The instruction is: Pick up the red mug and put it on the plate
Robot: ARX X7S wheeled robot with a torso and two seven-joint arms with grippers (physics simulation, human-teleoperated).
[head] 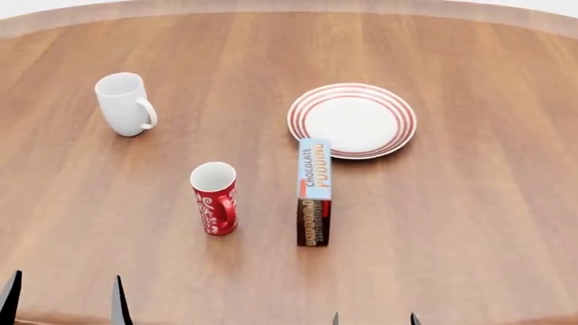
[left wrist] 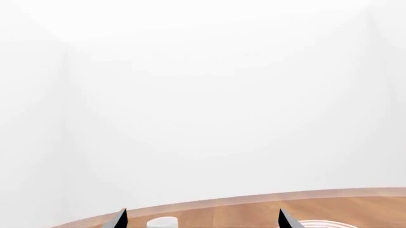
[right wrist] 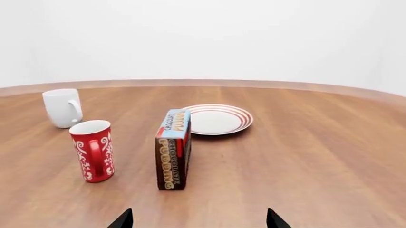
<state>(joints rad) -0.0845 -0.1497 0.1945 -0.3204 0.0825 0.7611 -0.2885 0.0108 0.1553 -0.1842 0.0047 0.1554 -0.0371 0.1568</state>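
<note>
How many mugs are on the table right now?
2. The red mug stands upright near the robot, left of the pudding box. The white mug stands farther back on the left. Nothing seems hidden; the plate is bare.

white wall, table [left wrist: 254,209] edge, plate [left wrist: 320,224] rim

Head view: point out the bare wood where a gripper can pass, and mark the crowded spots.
Open wood lies right of the red-ringed white plate, and between the plain white mug and that plate. It is tightest between the red swirl-patterned mug and the upright chocolate pudding box, whose far end nearly meets the plate's rim.
</note>
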